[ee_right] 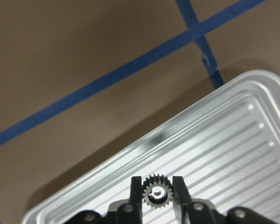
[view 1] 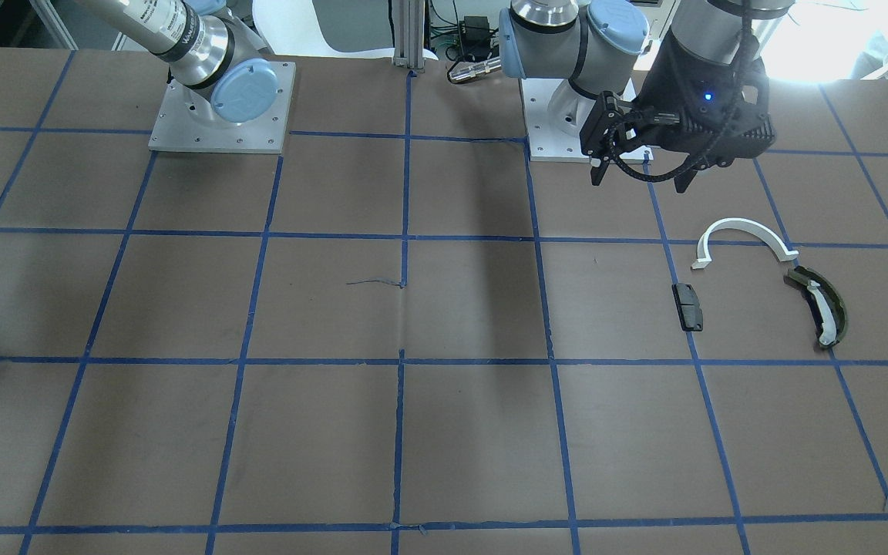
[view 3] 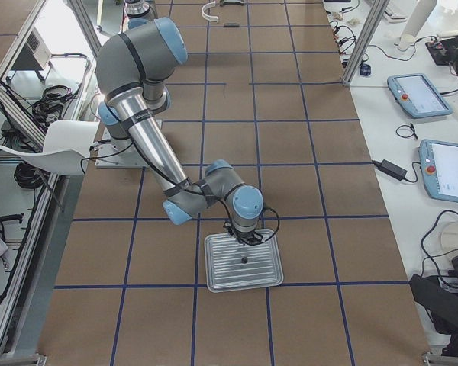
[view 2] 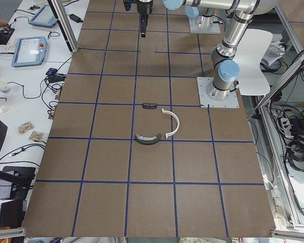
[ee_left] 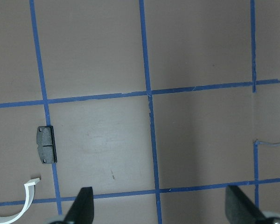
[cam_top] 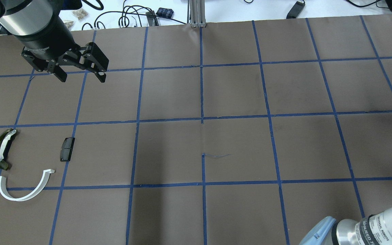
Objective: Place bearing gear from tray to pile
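**Right hand [ee_right: 157, 182].** The two dark fingers are closed to the width of the bearing gear [ee_right: 155, 192], with one finger against the teeth on each side. The gear is small, grey and spur-toothed, with a round centre bore. It sits between the fingertips over the tray [view 3: 263, 272]. Whether it is lifted off the tray floor cannot be determined.

**Tray.** Bright metal, rectangular, with rounded corners, a raised rim and a ribbed floor. It lies flat at the robot's right end of the desk [view 1: 336, 432]. One corner lies next to a crossing of the blue tape lines.

**Desk.** Matt brown covering marked with a blue tape grid.

**Left hand [cam_top: 82, 79].** Fingers are spread wide and hold nothing. The hand hangs above the desk, well clear of the pile.

**Pile.** Located at the robot's left end, well apart from the tray. It contains three parts, none touching:
- a thin white half-ring arc [view 1: 745, 225];
- a dark olive curved piece [view 1: 822, 304] with a white strip along its inner side, just beside one end of the arc;
- a small black rectangular block [view 1: 688, 307], lying flat on a tape line.
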You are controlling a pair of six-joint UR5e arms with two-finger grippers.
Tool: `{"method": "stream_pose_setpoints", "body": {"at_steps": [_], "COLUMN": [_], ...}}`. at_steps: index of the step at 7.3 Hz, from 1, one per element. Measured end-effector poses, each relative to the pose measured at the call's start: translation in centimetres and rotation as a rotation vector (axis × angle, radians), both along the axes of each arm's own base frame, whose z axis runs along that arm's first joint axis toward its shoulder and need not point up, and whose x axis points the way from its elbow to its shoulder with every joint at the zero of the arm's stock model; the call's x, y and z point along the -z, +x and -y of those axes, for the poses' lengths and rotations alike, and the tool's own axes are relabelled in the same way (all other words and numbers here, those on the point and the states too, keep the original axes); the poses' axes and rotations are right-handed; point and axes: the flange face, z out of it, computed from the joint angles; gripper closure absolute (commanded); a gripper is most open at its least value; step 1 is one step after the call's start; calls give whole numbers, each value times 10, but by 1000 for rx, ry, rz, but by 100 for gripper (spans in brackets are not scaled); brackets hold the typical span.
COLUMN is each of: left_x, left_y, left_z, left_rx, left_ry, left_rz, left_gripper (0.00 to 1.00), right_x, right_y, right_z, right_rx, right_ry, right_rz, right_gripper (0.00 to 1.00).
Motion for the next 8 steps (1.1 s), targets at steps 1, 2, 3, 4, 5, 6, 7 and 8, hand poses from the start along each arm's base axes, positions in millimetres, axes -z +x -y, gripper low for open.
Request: {"method": "stream_pose_setpoints", "body": {"at_steps": [1, 2, 3, 4, 5, 6, 7, 8], "left_x": [0, 0, 0, 0, 0, 0, 0, 0], "left_y": [0, 0, 0, 0, 0, 0, 1, 1], "left_z": [0, 0, 0, 0, 0, 0, 0, 0], "left_rx": [0, 0, 0, -1, -1, -1, 0, 0], "left_ry": [0, 1, 1, 1, 0, 0, 0, 0], "left_rz": [0, 0, 0, 0, 0, 0, 0, 0], "left_gripper": [0, 0, 0, 0, 0, 0, 0, 0], "right_x": [-31, -56, -78, -98, -110, -114, -115, -113], "right_y": [23, 55, 99, 152, 203, 255, 307, 359], "right_z": [7, 20, 39, 62, 80, 96, 109, 118], "right_rx": [74, 120, 152, 176, 203, 246, 293, 343], "right_ry": [-22, -32, -39, -51, -58, -55, -50, -44], "right_rz": [18, 30, 31, 24, 25, 35, 46, 56], "right_gripper": [100, 100, 100, 100, 100, 100, 100, 100]}}
